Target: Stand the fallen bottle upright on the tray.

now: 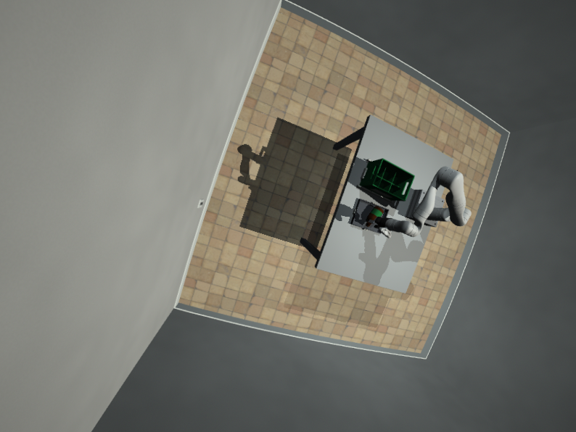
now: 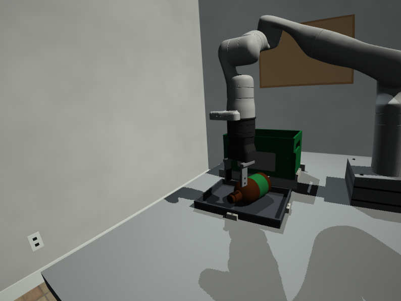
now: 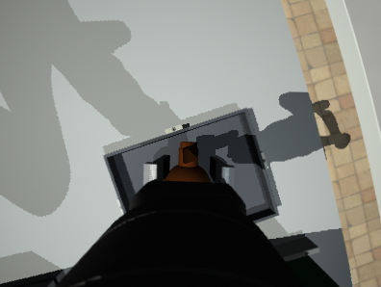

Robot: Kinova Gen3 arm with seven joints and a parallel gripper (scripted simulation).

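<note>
A brown bottle with a green label lies on its side in the dark shallow tray, neck toward the tray's front left. My gripper points straight down, open, with one finger on each side of the bottle's shoulder; nothing is gripped. In the wrist view the bottle's neck shows between the two fingers over the tray. From above, the bottle lies in the tray beside the crate.
A green crate stands level right behind the tray; it also shows from above. The arm's dark base block is at the right. The wall and the table's edge run along the left.
</note>
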